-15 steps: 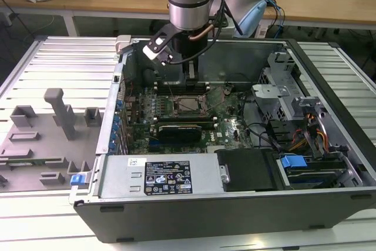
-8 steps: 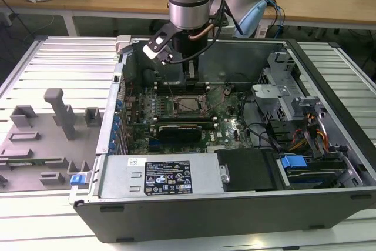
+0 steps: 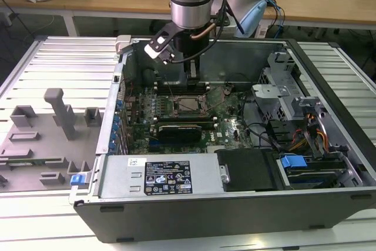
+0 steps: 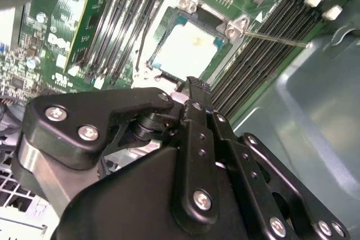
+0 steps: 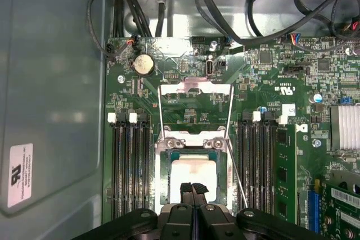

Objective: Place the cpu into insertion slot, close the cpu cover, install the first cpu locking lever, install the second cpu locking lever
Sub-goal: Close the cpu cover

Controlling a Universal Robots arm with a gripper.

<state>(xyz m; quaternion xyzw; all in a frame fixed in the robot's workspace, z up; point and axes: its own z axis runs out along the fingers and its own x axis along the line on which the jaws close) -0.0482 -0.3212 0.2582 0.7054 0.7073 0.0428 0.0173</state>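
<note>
The cpu (image 5: 193, 173), with its pale silver top, lies flat in the insertion slot (image 5: 169, 151) on the green board. It also shows in the second wrist view as the cpu (image 4: 188, 49). The dark-silver cpu cover (image 5: 163, 175) appears to stand open at the far end of the socket. Two thin wire levers (image 5: 161, 111) (image 5: 237, 164) stand free beside the socket, and one lever (image 4: 277, 39) juts out over the memory slots. My gripper (image 5: 194, 189) hovers just above the socket's edge, shut with nothing between its black fingers. In the exterior view the gripper (image 3: 191, 82) hangs inside the case over the socket.
Long black memory slots (image 5: 130, 167) (image 5: 256, 167) flank the socket on both sides. The grey case wall (image 5: 50, 94) rises close by. Black cables (image 5: 214, 9) hang past the board's edge. A drive cage (image 3: 285, 80) and power supply (image 3: 170, 177) fill the rest of the case.
</note>
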